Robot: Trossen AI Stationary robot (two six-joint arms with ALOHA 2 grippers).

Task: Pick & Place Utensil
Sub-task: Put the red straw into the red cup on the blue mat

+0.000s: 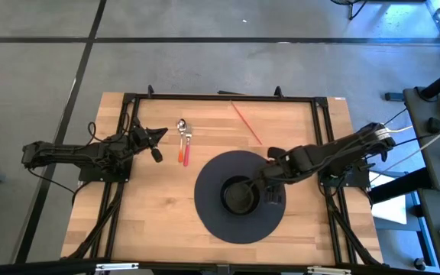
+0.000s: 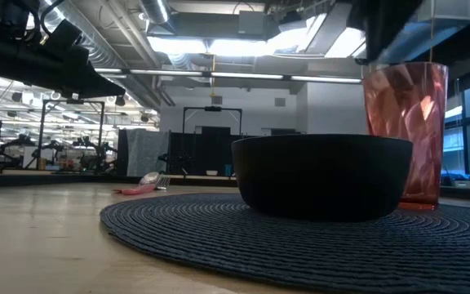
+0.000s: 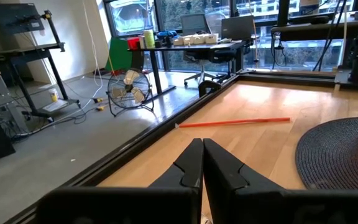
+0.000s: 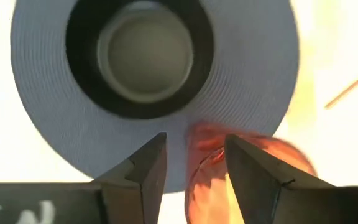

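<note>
A: Utensil (image 1: 183,142) posn?

B: Seen in high view on bare wood, approx 10 o'clock from tbl centre. Silver head toward far edge, orange-red handle toward near edge. A 2nd silver-headed piece appears to lie touching it on the right; not resolved. Untouched by either gripper. In low view it's a small red/silver shape (image 2: 143,186) far back, 9 o'clock of the bowl (image 2: 322,175).

A: L gripper?

B: Left gripper (image 1: 157,136) held at 9 o'clock of the utensil, near but apart, tips pointed toward it. Jaws pressed together w/ nothing between, per left wrist view (image 3: 202,163). Held well above tbl.

A: R gripper?

B: Right gripper (image 1: 272,180) is over the round dark woven mat (image 1: 205,208), at 3 o'clock of the black bowl. Jaws parted, per right wrist view (image 4: 194,158); rim of a translucent red cup (image 4: 225,165) is seen between and below the fingers. Contact w/ cup can't be confirmed.

A: Cup location?

B: On the mat, just beside the bowl, upright in low view (image 2: 405,131). Touching or not: can't be told.

A: Other items?

B: A thin orange-red stick (image 1: 246,124) lies on the wood at approx 1 o'clock from tbl centre, diagonal, clear of the mat. Also noted in left wrist view (image 3: 234,122).
</note>
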